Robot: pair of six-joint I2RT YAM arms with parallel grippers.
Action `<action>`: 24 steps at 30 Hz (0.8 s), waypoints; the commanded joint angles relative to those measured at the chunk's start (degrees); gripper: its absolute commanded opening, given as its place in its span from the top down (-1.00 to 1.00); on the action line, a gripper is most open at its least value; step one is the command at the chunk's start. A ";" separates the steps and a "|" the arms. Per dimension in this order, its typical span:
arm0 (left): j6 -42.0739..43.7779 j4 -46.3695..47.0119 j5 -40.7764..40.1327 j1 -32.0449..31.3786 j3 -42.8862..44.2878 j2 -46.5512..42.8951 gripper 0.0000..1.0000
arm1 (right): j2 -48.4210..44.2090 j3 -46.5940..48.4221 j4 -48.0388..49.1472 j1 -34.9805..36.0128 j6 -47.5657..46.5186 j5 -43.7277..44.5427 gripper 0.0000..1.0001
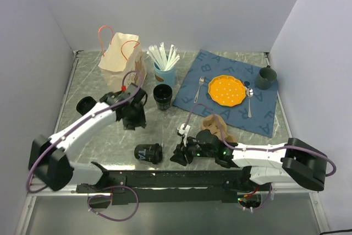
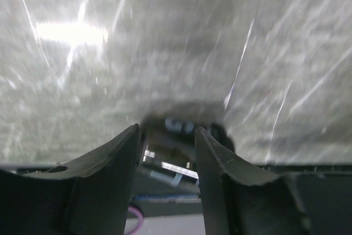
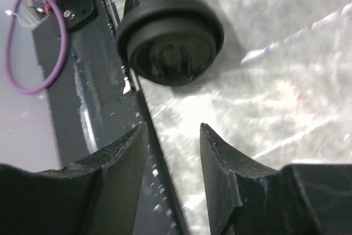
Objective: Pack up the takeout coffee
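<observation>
The takeout coffee (image 1: 149,153), a black cup with a black lid, lies on its side near the table's front edge. In the right wrist view its lid (image 3: 170,42) faces me, just ahead of the fingers. My right gripper (image 1: 177,157) (image 3: 171,133) is open and empty, a short way right of the cup and apart from it. My left gripper (image 1: 133,120) (image 2: 166,131) is open and empty, above the table behind the cup. A blurred dark shape with pale lettering (image 2: 179,124) beyond its fingers looks like the same cup. The paper bag (image 1: 118,53) stands at the back left.
A lidless black cup (image 1: 163,96) stands by a light-blue straw cup (image 1: 165,72). On a blue cloth (image 1: 258,108) lie an orange plate (image 1: 226,90), fork and spoon; a grey-green mug (image 1: 266,78) is at its far corner. A brown item (image 1: 217,126) lies behind my right wrist. A black rail (image 3: 82,81) runs beside the cup.
</observation>
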 commanded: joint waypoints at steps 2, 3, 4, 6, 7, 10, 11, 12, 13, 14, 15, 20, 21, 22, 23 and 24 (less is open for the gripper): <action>-2.95 -0.59 8.03 -0.08 -8.93 -9.20 0.01 | 5.01 2.15 13.81 1.77 -12.44 -0.35 0.00; -3.65 -0.33 8.56 -0.08 -10.17 -10.77 0.02 | 7.20 1.89 15.05 2.55 -13.50 0.25 -0.04; -3.92 0.54 9.70 -0.08 -11.31 -11.40 0.03 | 8.26 1.63 16.45 4.13 -15.25 1.04 -0.05; -4.18 1.69 10.58 -0.08 -14.57 -12.63 0.05 | 11.59 1.36 19.80 5.98 -17.72 3.75 -0.07; -4.27 2.65 11.03 -0.08 -15.45 -12.90 0.05 | 12.83 1.45 20.68 6.77 -19.38 4.64 -0.07; -4.36 3.36 10.94 -0.08 -17.21 -13.34 0.07 | 15.92 1.36 24.89 10.64 -23.33 8.59 -0.07; -4.36 3.28 10.51 -0.08 -17.56 -13.25 0.06 | 16.44 1.45 25.69 12.48 -24.39 9.65 -0.07; -4.10 3.45 10.15 -0.08 -17.65 -13.25 0.06 | 17.75 1.80 26.74 13.28 -25.36 10.36 -0.07; -3.92 3.45 9.89 -0.08 -17.83 -13.08 0.05 | 18.55 2.15 27.36 13.98 -26.76 12.71 -0.07; -3.66 3.54 9.45 -0.08 -17.83 -12.90 0.05 | 19.34 2.33 28.32 14.42 -27.13 13.78 -0.08; -3.05 3.63 8.93 -0.08 -18.00 -12.38 0.04 | 20.74 2.33 29.81 15.30 -27.57 14.66 -0.08; -1.37 4.33 7.60 -0.08 -17.31 -9.74 0.02 | 24.53 3.82 35.01 17.24 -30.38 19.85 -0.07; -0.85 4.59 7.34 -0.08 -17.13 -8.95 0.02 | 26.01 4.26 35.71 17.41 -30.56 20.38 -0.07; -0.58 4.86 6.90 -0.17 -17.04 -8.59 0.02 | 26.64 4.26 36.59 17.94 -31.25 21.17 -0.06; -0.40 4.95 6.81 -0.08 -16.69 -8.33 0.02 | 27.25 4.35 38.07 17.86 -31.43 22.22 -0.05; 0.12 5.21 6.64 -0.08 -16.60 -7.46 0.02 | 28.30 4.35 38.87 18.12 -31.70 22.93 -0.04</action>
